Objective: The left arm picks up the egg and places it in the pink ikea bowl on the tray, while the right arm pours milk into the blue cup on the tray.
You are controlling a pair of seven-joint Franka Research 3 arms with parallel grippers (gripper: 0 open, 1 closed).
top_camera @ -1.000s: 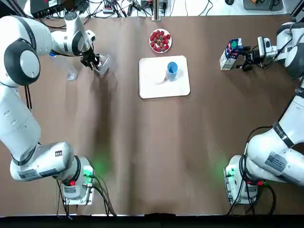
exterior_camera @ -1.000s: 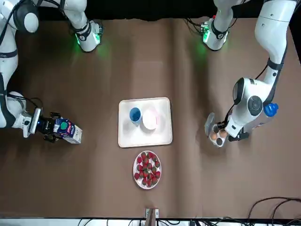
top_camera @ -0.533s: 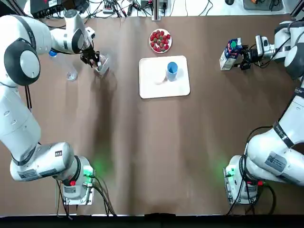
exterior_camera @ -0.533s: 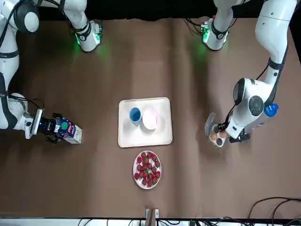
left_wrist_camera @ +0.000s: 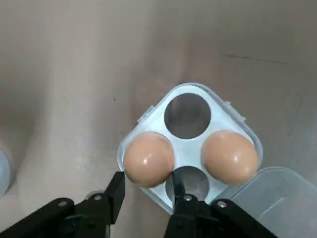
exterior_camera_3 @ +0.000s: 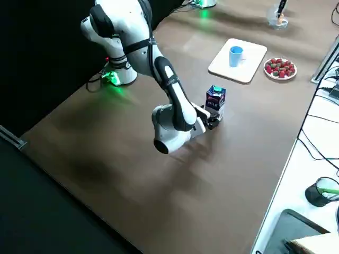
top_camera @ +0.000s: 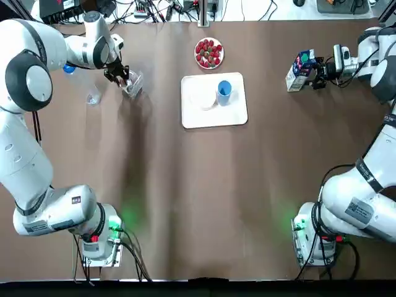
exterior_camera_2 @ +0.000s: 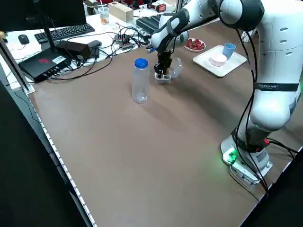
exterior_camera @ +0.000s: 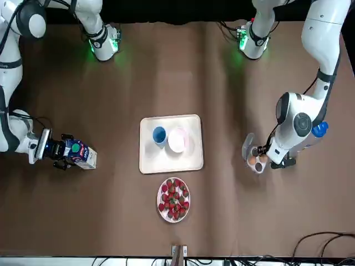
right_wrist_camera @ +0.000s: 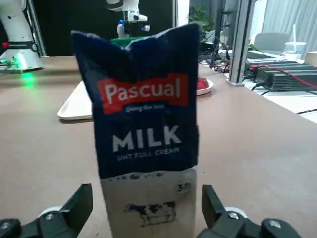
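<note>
Though both released, left claw (left_wrist_camera: 148, 180) astride glossy tan egg (left_wrist_camera: 148, 158), right claw (right_wrist_camera: 146, 197) astride navy-and-white milk carton (right_wrist_camera: 143, 134).

I see a navy cardboard milk carton (right_wrist_camera: 143, 124) banded red, tan oval eggs (left_wrist_camera: 148, 159), a light-blue plastic cup (top_camera: 224, 90).

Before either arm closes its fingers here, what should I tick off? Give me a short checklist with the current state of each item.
1. Fingers of the left gripper open, straddling one egg in the egg holder: ok.
2. Fingers of the right gripper open, either side of the milk carton: ok.
3. That milk carton upright: ok.
4. The pink bowl on the tray, looks empty: ok.
5. The blue cup upright beside it: ok.
6. Carton's spout opened: cannot tell.
</note>
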